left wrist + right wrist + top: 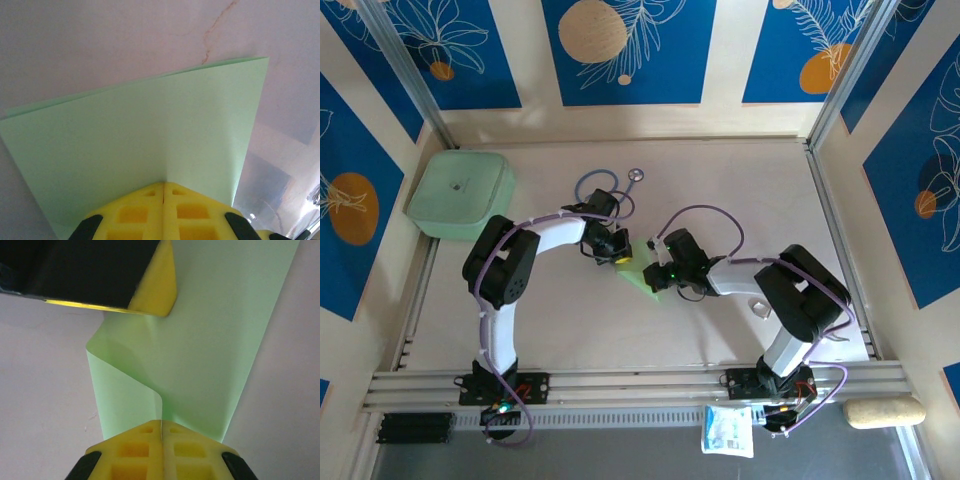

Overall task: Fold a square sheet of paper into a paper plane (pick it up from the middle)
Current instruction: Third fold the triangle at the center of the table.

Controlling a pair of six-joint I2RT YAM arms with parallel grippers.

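Holding, one item: square sheet of paper (pixel 648 278), pale green, partly folded, at the middle of the table (pixel 740 190). My left gripper (pixel 163 186) is clamped closed on one end, my right gripper (pixel 162 424) on the opposite end, where the paper curls. Long axis runs gripper to gripper; neither arm is nearer.

You have bright, even light from above in the top view, with only faint soft shadows on the table (pixel 740 190), while in both wrist views the near yellow fingertips (pixel 130 455) blur, the square sheet of paper (pixel 150 150) looks softly lit, and pale glare washes the left view's lower right corner.
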